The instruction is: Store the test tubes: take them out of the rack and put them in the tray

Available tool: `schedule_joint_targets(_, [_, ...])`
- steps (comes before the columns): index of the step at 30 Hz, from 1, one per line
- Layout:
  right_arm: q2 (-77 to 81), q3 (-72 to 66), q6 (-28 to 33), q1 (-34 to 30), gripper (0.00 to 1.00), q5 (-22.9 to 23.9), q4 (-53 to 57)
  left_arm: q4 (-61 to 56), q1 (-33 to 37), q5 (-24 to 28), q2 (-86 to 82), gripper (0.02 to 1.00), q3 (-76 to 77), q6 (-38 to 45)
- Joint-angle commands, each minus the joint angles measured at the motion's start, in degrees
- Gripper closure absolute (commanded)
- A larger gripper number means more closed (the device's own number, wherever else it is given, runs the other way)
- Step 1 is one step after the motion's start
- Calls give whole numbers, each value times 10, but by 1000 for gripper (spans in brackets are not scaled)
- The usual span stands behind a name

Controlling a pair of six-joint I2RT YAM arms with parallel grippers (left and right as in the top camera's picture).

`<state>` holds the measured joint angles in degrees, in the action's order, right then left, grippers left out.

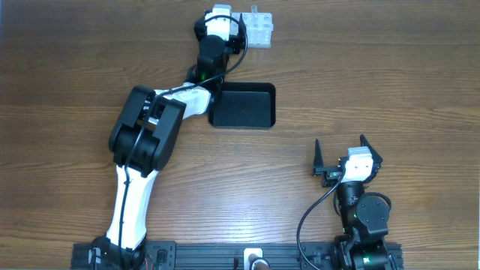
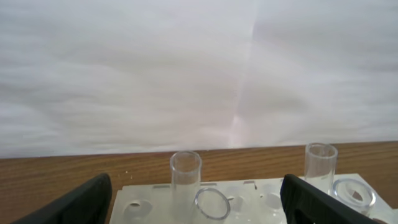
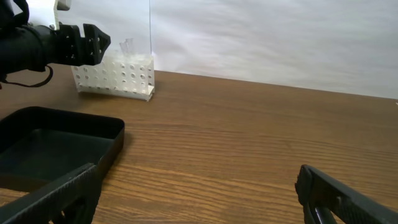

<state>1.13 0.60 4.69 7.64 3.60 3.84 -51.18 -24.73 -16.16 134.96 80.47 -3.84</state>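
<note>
— Black fingers of the left gripper (image 2: 196, 180) stand wide apart, and one clear, round-mouthed test tube (image 2: 185, 177) sits upright right between them! Nothing is clamped, and neither finger touches it as far as I can see.

— It's standing in the white perforated plastic rack (image 2: 261, 199), on the far side of the brown wooden table (image 1: 390, 67). How do you reckon that tube handles?

— Light, I'd say, and stiff, smooth-walled and slippery. Glass or clear plastic, I cannot tell which, so treat it as breakable. Squeeze gently, no more than it takes to stop it sliding.

— Where do you take hold?

— On the bare stretch poking above the rack top, just under the rim, with the fingers square across the round wall. Pinch off-centre and it could squirt sideways. Then a straight pull upward, because a tilt would likely jam it in its hole.

— There's a second clear tube (image 2: 320, 165) upright further along the rack, well outside the fingers.

— Yes, and far enough off that closing shouldn't knock it, in my judgement.

— And the destination?

— Black rectangular plastic tray (image 1: 241, 105), lying on the table near the rack, on the robot's side of it. A round tube laid flat will roll, so set it down low rather than dropping it.

— The other arm?

— Right gripper (image 1: 341, 150) hangs close to its own base, well apart from rack and tray, fingers spread wide, holding nothing.
</note>
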Motion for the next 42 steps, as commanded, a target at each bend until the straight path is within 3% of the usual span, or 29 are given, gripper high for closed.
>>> schedule_joint_targets(1, [0, -3, 1, -2, 9, 7, 1, -5, 2, -14, 19, 163, 13, 9])
schedule_joint_targets(19, [0, -3, 1, -2, 9, 7, 1, -5, 9, -15, 19, 465, 13, 9])
schedule_joint_targets(29, [0, -3, 1, -2, 9, 7, 1, -5, 9, -7, 20, 485, 13, 8])
schedule_joint_targets(42, [0, -3, 1, -2, 9, 7, 1, -14, 6, 3, 26, 579, 13, 8])
